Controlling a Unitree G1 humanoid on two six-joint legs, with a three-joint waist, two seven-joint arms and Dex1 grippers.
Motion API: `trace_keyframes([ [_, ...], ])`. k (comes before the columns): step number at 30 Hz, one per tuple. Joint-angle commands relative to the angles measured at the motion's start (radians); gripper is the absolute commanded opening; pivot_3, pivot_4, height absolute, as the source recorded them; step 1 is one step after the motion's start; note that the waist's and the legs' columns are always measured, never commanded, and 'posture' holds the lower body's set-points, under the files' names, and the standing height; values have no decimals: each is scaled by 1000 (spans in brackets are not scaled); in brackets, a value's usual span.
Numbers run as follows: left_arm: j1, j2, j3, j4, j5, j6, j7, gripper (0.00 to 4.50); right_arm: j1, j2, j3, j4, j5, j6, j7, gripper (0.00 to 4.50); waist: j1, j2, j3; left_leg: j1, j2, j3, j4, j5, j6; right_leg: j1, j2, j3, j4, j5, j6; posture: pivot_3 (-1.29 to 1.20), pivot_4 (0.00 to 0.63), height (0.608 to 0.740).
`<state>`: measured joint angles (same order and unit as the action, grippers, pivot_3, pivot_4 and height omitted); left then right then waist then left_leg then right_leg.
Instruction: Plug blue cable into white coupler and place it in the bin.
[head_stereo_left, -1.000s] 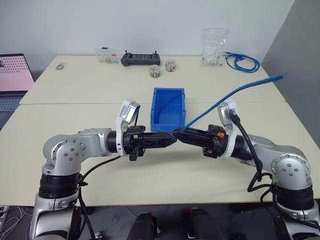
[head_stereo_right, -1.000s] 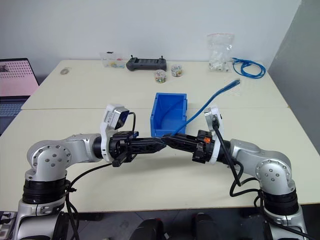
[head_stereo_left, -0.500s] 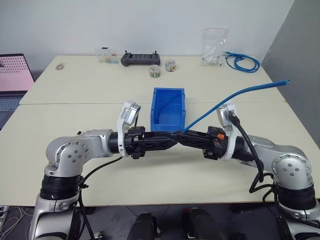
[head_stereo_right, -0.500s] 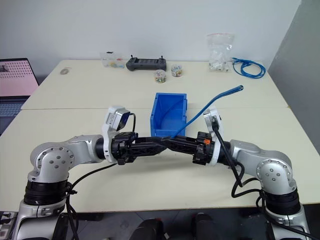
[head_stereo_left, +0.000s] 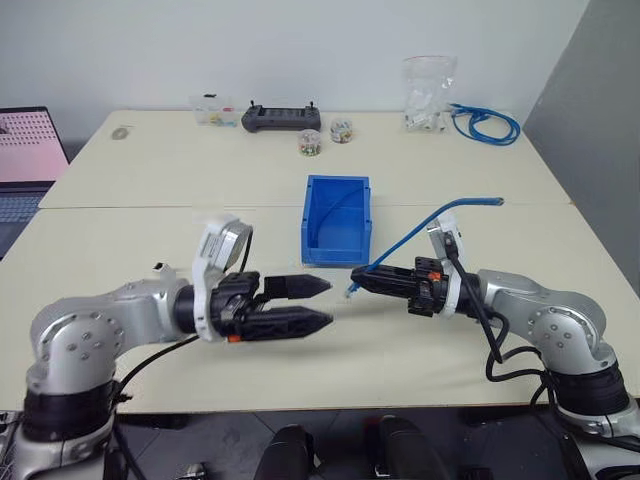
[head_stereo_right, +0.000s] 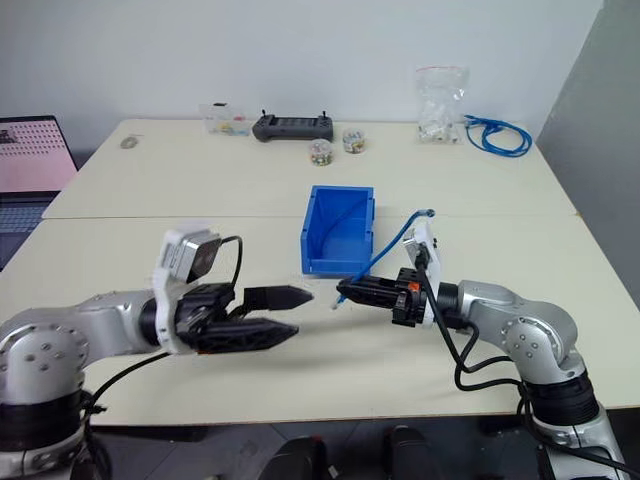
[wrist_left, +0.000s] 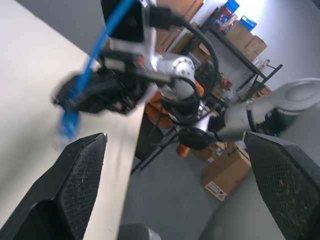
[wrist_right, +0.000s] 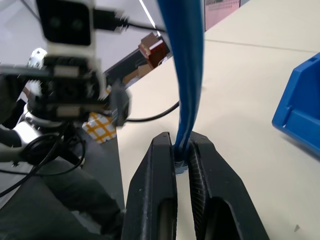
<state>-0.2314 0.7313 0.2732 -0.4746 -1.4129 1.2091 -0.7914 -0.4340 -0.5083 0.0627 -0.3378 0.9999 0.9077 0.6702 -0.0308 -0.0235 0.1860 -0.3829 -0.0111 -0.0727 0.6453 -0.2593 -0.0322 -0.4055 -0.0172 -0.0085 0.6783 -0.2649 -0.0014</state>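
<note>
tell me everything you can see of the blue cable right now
The blue cable is a thin, bright blue, flexible single strand. The right gripper is shut on it near one end, and a short blue tip hangs just past the fingertips, above the table. From the grip it rises in an arc over the right arm, its free end in the air. It hangs just in front of the bin, apart from the open left gripper. No white coupler can be made out on it.

The bin sits mid-counter; in front of it, the left pincer faces the right pincer, which holds the cable.
</note>
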Motion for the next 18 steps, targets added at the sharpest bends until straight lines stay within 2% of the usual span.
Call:
trace_keyframes([
  [1, 138, -34, 66, -45, 70, -87, 165, 4500, -24, 15, -16, 16, -36, -42, 27, 56, 0, 0, 0, 1, 0, 1, 0, 0, 0, 0, 0, 1, 0, 0, 0, 0, 150, 740],
  [5, 249, -152, 46, -99, 345, -263, 406, 4500, -33, 18, -17, 36, -66, -53, 46, 56, 5, 0, 0, 0, 0, 0, 0, 0, 0, 0, 0, 1, -1, 0, 0, 0, 150, 740],
  [10, 276, -343, 16, -61, 754, -458, 806, 4500, -46, 31, 0, 53, -102, -61, 70, 55, 16, 0, 0, 0, -1, 1, 0, 0, 0, 1, -1, 1, -2, 0, 0, 0, 150, 740],
  [18, 196, -565, 54, 48, 1015, -554, 1145, 4500, -78, 46, 5, 74, -134, -55, 102, 55, 26, -1, -1, -1, -1, 0, 1, 0, 0, 1, -1, 0, -3, 1, 1, 0, 150, 740],
])
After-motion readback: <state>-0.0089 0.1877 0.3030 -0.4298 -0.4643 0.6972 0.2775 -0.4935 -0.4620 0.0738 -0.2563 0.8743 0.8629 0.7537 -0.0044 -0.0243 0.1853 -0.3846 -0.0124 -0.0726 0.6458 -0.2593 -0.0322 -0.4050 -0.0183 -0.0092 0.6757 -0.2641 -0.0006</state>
